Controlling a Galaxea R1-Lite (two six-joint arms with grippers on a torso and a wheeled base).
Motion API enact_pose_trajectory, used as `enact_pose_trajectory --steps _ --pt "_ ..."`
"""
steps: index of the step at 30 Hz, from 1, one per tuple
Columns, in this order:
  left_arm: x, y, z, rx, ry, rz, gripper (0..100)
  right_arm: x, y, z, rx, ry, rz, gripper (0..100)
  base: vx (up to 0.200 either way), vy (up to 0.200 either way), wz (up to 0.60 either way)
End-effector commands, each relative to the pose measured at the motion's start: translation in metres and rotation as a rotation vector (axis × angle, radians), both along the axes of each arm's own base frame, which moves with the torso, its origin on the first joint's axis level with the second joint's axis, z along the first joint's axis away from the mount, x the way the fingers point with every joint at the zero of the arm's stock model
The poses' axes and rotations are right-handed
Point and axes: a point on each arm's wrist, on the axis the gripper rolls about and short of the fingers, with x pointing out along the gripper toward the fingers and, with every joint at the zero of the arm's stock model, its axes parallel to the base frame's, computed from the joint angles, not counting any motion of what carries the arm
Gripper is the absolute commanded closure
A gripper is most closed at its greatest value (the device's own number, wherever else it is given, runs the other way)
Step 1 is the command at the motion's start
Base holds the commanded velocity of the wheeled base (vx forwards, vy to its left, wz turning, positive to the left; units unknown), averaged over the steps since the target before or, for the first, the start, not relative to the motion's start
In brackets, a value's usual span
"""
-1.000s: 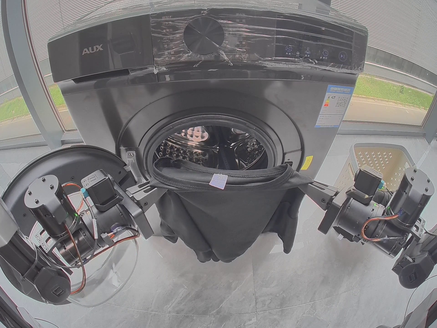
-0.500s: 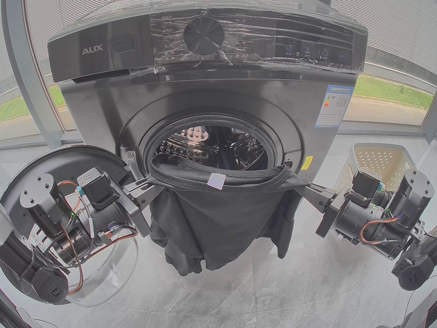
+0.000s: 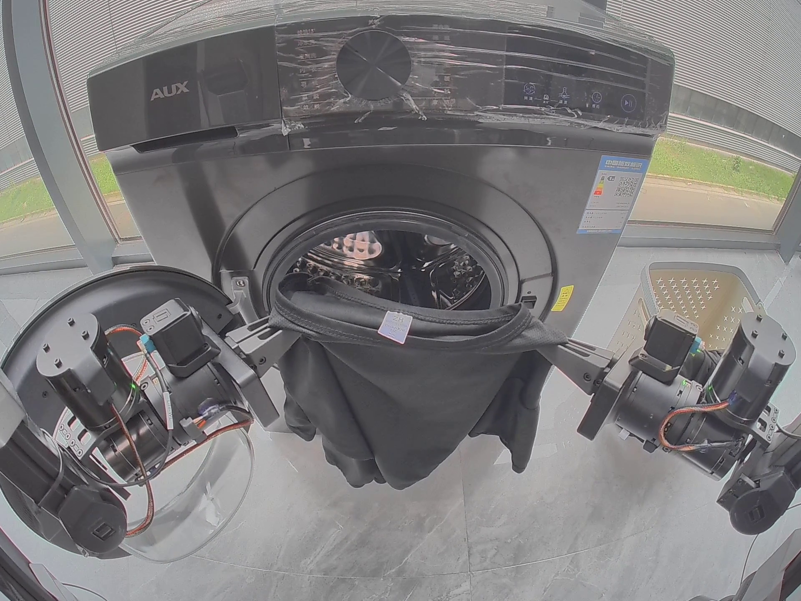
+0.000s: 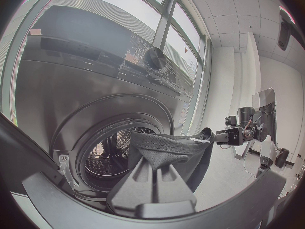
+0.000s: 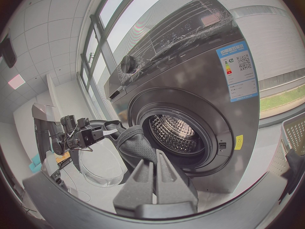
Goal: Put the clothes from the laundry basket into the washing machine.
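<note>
A black garment (image 3: pixel 400 377) hangs stretched between my two grippers right in front of the washing machine's (image 3: pixel 375 169) open drum (image 3: pixel 388 265). My left gripper (image 3: pixel 271 335) is shut on the garment's left shoulder, and my right gripper (image 3: pixel 561 349) is shut on its right shoulder. The collar with a white tag (image 3: pixel 394 327) sits at the level of the drum's lower rim. In the left wrist view the fingers (image 4: pixel 143 175) pinch the black garment (image 4: pixel 165 150); in the right wrist view the fingers (image 5: pixel 168 172) pinch the black garment (image 5: pixel 133 143) too. The laundry basket (image 3: pixel 697 294) stands on the floor at the right.
The machine's round door (image 3: pixel 117 310) is swung open to the left, behind my left arm. Grey tiled floor (image 3: pixel 417 536) lies open below the hanging garment. Windows stand behind the machine.
Both grippers have barely moved with the garment and kept the collar at about the same place at the drum opening. The hanging lower part has swung from side to side.
</note>
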Motion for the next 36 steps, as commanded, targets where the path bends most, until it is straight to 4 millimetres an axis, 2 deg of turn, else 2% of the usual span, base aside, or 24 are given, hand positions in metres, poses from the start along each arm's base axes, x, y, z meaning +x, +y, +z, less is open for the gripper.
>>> enact_pose_trajectory --steps 1,5,6,11,13,18,24,27,30,36 --pt "0.001 -0.001 0.0 0.0 0.0 -0.002 100 -0.001 0.002 -0.002 -0.004 0.006 0.009 100 0.0 0.0 0.0" --pt "0.003 -0.003 0.002 -0.005 -0.01 -0.002 100 -0.004 0.005 -0.003 -0.007 0.013 0.023 100 0.0 0.0 0.0" --pt "0.003 -0.003 0.002 -0.006 -0.009 -0.002 100 -0.004 0.005 -0.005 -0.013 0.021 0.023 0 0.0 0.0 0.0" --pt "0.004 -0.004 0.002 -0.01 -0.01 0.005 100 -0.007 0.007 -0.006 -0.015 0.024 0.038 0 0.0 0.0 0.0" --pt "0.005 -0.004 0.002 -0.01 -0.008 0.014 100 -0.014 0.006 -0.016 -0.046 0.061 0.053 0 0.0 0.0 0.0" --pt "0.007 -0.006 0.001 -0.01 -0.007 0.019 100 -0.014 0.008 -0.02 -0.054 0.069 0.064 0 0.0 0.0 0.0" --pt "0.013 -0.008 0.001 -0.016 -0.009 0.046 100 -0.03 0.017 -0.027 -0.083 0.095 0.138 0 0.0 0.0 0.0" --pt "0.014 -0.009 0.0 -0.016 -0.006 0.052 100 -0.039 0.017 -0.038 -0.122 0.136 0.164 0 0.0 0.0 0.0" --pt "0.014 -0.009 0.0 -0.015 -0.005 0.052 100 -0.039 0.013 -0.059 -0.201 0.203 0.152 0 0.0 0.0 0.0" --pt "0.012 -0.018 -0.004 -0.012 0.009 0.058 100 -0.028 0.01 -0.092 -0.33 0.269 0.114 0 0.0 0.0 0.0"
